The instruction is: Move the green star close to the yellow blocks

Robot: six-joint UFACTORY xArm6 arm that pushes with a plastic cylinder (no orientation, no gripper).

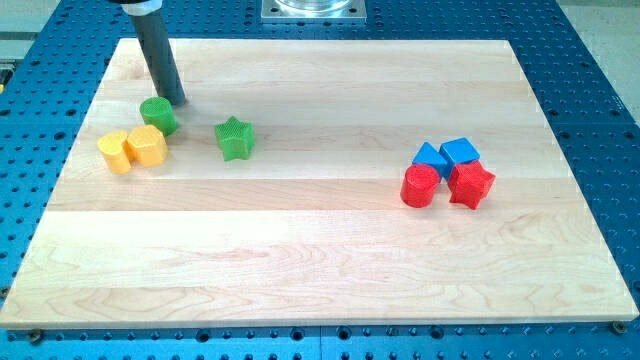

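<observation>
While my tip [178,101], which has no fingers and holds nothing, rests beside the green cylinder [158,115], the green star [235,138] sits apart from the yellow blocks [132,149], unpushed.

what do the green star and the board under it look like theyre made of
The green star looks like matte plastic, perhaps 3D-printed: uniform colour, fine ribbing on its sides. The board looks like light, smooth-finished wood: pale planks with visible grain and seams. Neither can be confirmed from this view.
</observation>
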